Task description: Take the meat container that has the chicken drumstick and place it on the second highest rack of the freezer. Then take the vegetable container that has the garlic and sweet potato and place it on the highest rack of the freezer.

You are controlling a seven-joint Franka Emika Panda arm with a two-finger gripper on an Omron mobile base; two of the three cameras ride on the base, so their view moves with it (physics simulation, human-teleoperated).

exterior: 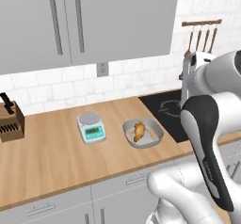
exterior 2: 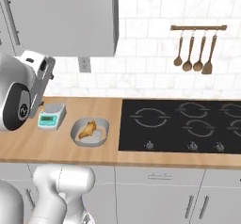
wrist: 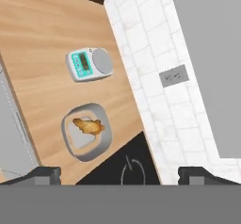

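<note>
The claw (wrist: 120, 173) hangs released, well above the meat container (wrist: 86, 131) holding the chicken drumstick (wrist: 88, 125).

Golden-brwn drumstick (exterior: 139, 131), grey container (exterior: 155, 138)

Wooden counter (exterior: 52, 152): scale (exterior: 91, 127), meat container (exterior: 142, 133), knife block (exterior: 10, 123), cooktop (exterior 2: 188, 124).

White rounded arm (exterior: 207, 138) — glossy black joint bands.
</note>
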